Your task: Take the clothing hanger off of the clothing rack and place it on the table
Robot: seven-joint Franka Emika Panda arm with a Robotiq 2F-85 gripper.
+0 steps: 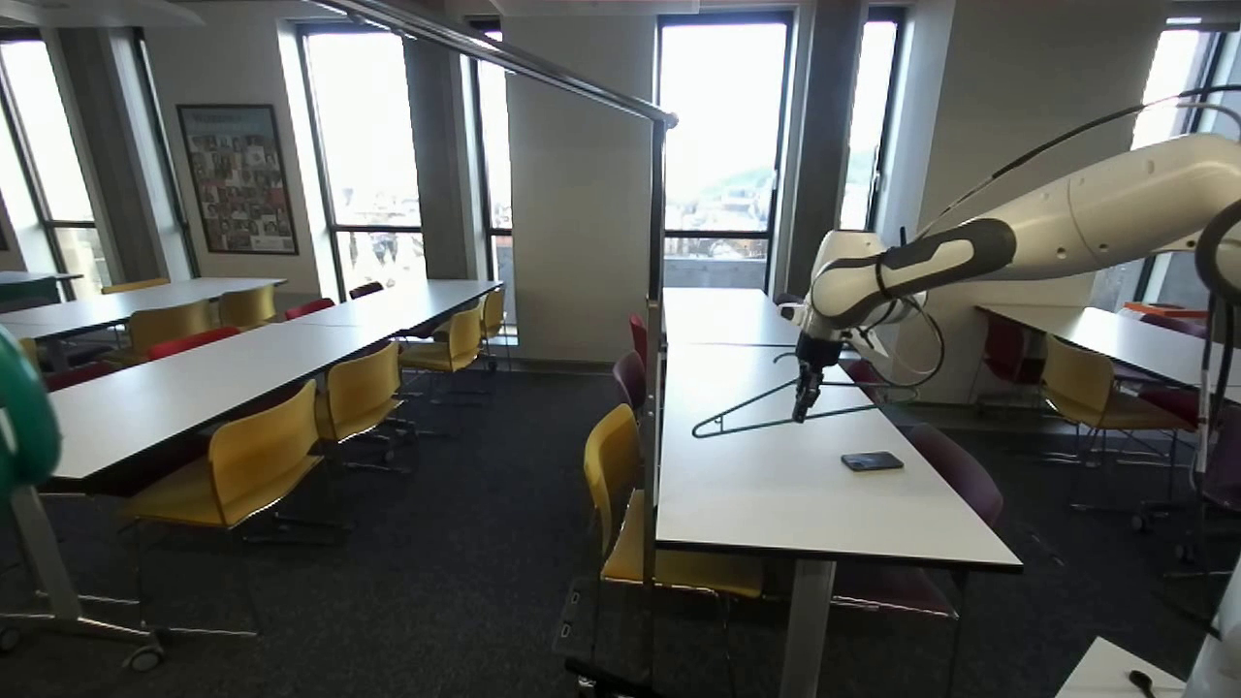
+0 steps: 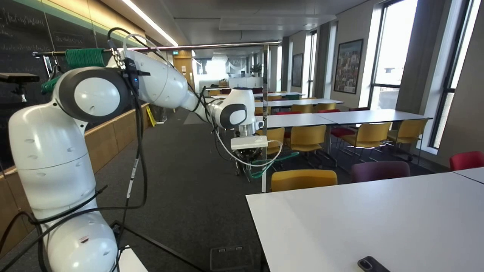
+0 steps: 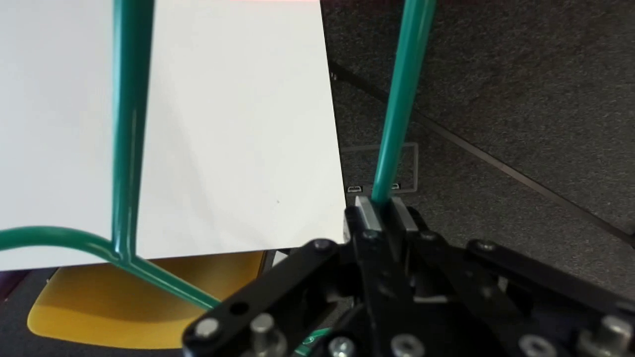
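Note:
The green clothing hanger (image 1: 756, 424) is off the rack and lies roughly flat in the air. It also shows in an exterior view (image 2: 258, 174) and in the wrist view (image 3: 404, 89). My gripper (image 3: 382, 208) is shut on one bar of it. In both exterior views the gripper (image 1: 803, 415) points down. The white table (image 1: 766, 514) shows under part of the hanger in the wrist view (image 3: 238, 124), while the fingertips are over dark floor just past its edge. The clothing rack's grey bar (image 1: 524, 66) is above, on its upright pole.
A black phone (image 1: 872, 461) lies on the table. Yellow (image 2: 304, 179) and purple chairs stand along its sides. The rack's upright pole (image 2: 264, 113) stands close to the gripper and hanger. More green hangers (image 2: 85, 57) hang on the bar. A white cable loops at the wrist.

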